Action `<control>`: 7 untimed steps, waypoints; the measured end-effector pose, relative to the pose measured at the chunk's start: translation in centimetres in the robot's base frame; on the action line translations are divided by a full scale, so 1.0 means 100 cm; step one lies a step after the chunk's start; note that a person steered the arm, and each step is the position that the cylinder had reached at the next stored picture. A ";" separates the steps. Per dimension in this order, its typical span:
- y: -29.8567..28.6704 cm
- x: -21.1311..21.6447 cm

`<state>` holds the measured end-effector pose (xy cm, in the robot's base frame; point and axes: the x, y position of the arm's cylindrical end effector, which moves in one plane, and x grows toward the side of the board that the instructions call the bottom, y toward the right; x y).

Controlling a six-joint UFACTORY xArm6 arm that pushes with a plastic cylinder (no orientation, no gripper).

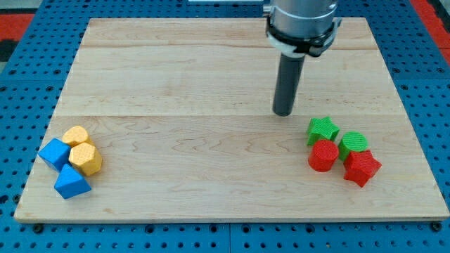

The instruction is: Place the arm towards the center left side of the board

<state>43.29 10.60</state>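
Wooden board (211, 140), pale grain; my tip (283, 113) above-left of green star block (323, 129); no jaws fitted.

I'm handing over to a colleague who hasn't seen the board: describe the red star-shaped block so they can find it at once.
Look at the wooden board, then the cluster of four blocks near its right edge, below and right of my tip. The red star block is the cluster's rightmost, lowest piece. Unlike the round red cylinder to its left, it has jagged points, and its neighbours above are green.

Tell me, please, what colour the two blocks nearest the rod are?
Green and red: the green star-shaped block and the red cylinder, clearest in the camera view.
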 end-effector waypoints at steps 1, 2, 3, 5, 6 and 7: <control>0.024 0.038; -0.003 0.052; -0.003 0.052; -0.042 -0.008; -0.132 -0.031; -0.239 -0.035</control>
